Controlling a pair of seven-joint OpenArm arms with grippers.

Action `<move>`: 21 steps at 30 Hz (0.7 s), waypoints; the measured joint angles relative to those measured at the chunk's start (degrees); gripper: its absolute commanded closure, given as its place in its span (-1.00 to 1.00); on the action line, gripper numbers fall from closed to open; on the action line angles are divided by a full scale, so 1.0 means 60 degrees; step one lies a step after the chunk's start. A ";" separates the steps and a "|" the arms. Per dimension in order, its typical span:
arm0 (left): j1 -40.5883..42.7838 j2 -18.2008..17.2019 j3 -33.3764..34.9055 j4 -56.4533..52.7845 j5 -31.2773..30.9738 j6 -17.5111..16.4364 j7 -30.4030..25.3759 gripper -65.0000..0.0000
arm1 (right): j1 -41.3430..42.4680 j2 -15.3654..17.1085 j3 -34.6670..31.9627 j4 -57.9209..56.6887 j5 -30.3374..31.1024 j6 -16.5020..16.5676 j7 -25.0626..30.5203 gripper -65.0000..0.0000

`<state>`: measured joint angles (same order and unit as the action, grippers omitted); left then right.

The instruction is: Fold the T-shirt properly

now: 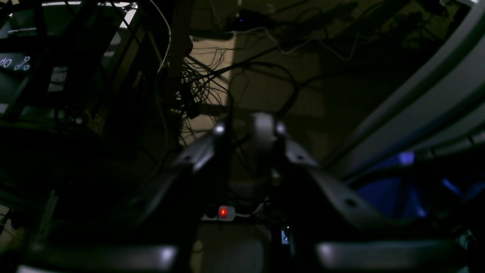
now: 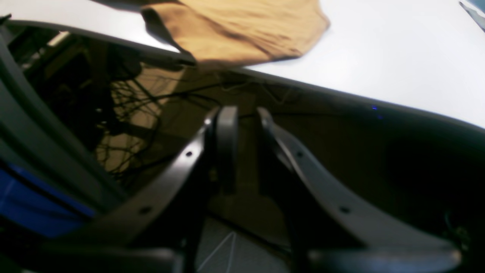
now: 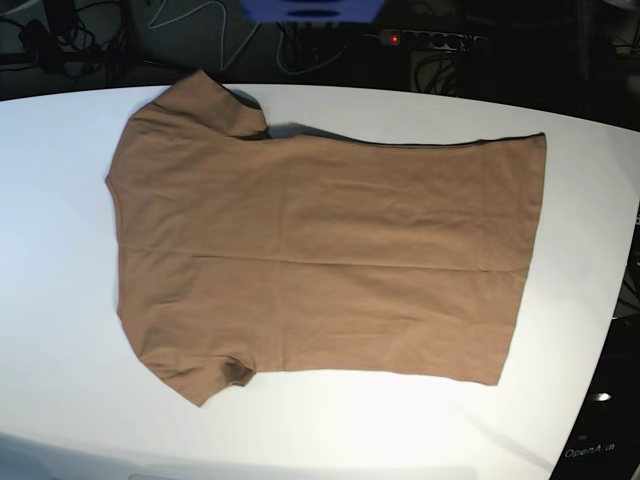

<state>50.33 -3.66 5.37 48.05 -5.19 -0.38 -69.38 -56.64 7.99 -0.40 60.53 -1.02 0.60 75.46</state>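
White bench (image 3: 60, 300) is carrying the flattened T-shirt (image 3: 320, 250), fold-ready; both arms' fingers (image 2: 242, 125) are hanging above table height, slightly parted, gripping nothing.

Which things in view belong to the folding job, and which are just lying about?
For the job:
T-shirt, spread flat on the white table
left gripper
right gripper

Lying about:
power strip beyond the table
loose cables below the table edge
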 measured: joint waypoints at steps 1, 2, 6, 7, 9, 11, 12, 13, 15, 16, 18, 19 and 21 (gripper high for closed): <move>0.0000 0.0004 0.0000 0.0113 0.0000 0.0000 0.0076 0.51 | 0.0022 0.0033 0.0000 0.0120 0.0004 -0.0007 -0.0025 0.67; 0.0007 0.0004 0.0000 0.0284 0.0011 -0.0004 0.0313 0.49 | 0.0044 0.0055 0.0004 0.0259 0.0015 -0.0007 0.0007 0.67; 0.0095 -0.0240 0.0007 0.1326 0.0055 -0.0025 0.0900 0.49 | 0.0146 0.0036 0.0025 0.0696 -0.1005 -0.0004 -0.0109 0.67; 0.0138 -0.0353 0.0004 0.1767 0.0007 0.0036 0.1308 0.49 | 0.0120 -0.0022 0.0025 0.0900 -0.1093 -0.0011 -0.0459 0.67; 0.0280 -0.0619 -0.0036 0.2728 -0.0138 0.0044 0.1832 0.49 | 0.0120 -0.0331 0.0087 0.1395 -0.1355 -0.0051 -0.1158 0.67; 0.0452 -0.0984 -0.0036 0.3657 -0.0080 0.0036 0.2739 0.49 | 0.0284 -0.0725 0.0040 0.1891 -0.2073 -0.0033 -0.1872 0.67; 0.0503 -0.1104 -0.0036 0.4025 -0.0087 0.0058 0.3042 0.49 | 0.0390 -0.0885 -0.0011 0.2087 -0.2313 0.0073 -0.2065 0.67; 0.0568 -0.1162 -0.0055 0.4448 -0.0168 0.0109 0.3519 0.49 | 0.0437 -0.1020 -0.0018 0.2291 -0.2346 0.0058 -0.2197 0.67; 0.0557 -0.1249 -0.0055 0.5023 -0.0142 0.0022 0.4149 0.49 | 0.0393 -0.1096 -0.0004 0.2539 -0.2346 0.0029 -0.2339 0.67; 0.0546 -0.1271 -0.0055 0.5264 -0.0087 0.0036 0.4346 0.49 | 0.0361 -0.1096 0.0011 0.2561 -0.2433 0.0029 -0.2412 0.67; 0.0532 -0.1264 -0.0164 0.5595 -0.0102 0.0047 0.4732 0.49 | 0.0361 -0.1096 0.0018 0.2565 -0.2758 0.0033 -0.2601 0.67; 0.0539 -0.1249 -0.0270 0.5708 -0.0091 0.0033 0.4932 0.49 | 0.0372 -0.1100 0.0018 0.2568 -0.2776 0.0033 -0.2619 0.67; 0.0554 -0.1188 -0.0455 0.5890 -0.0106 0.0044 0.5049 0.49 | 0.0506 -0.1093 0.0022 0.2575 -0.2765 0.0029 -0.2816 0.66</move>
<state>53.65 -10.79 2.63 83.40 -5.82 -0.12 -39.09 -53.60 1.43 -0.27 75.99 -17.61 0.78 58.57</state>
